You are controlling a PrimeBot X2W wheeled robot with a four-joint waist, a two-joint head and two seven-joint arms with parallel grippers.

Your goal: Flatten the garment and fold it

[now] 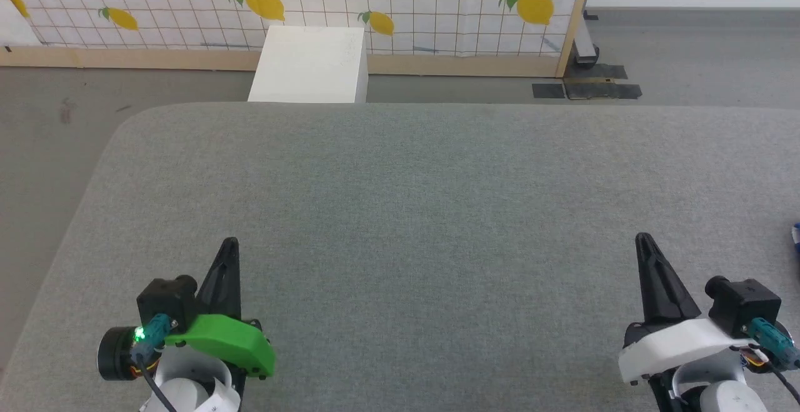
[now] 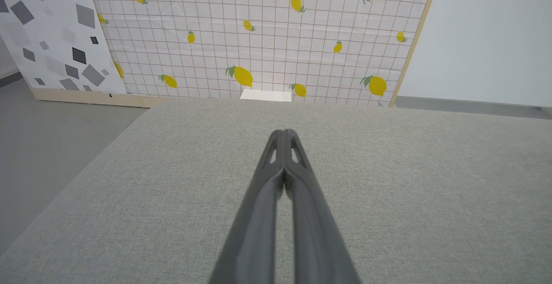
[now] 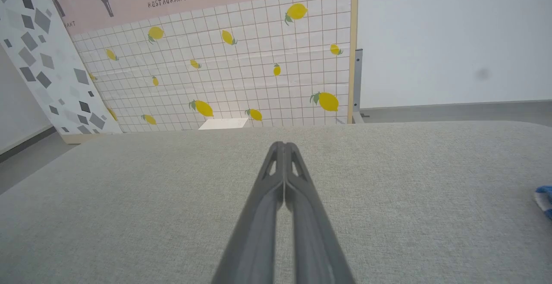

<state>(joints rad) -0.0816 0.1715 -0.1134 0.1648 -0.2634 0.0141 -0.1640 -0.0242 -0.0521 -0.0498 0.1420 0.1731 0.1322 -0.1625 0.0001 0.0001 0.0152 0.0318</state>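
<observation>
the royal blue soft-fabric garment with white trim is cut off by the head view's right edge; a small corner lies on the grey fabric-covered table, too little to tell its shape. the table's far edge hides the base of the white rectangular box.

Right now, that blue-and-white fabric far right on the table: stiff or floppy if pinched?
Probably floppy: the blue fabric with white trim lies slack with a soft curled edge on the grey woven table cover. Likely light, though most of it is out of frame. Pushed, it would probably bunch rather than slide, since the cover looks coarse.
</observation>
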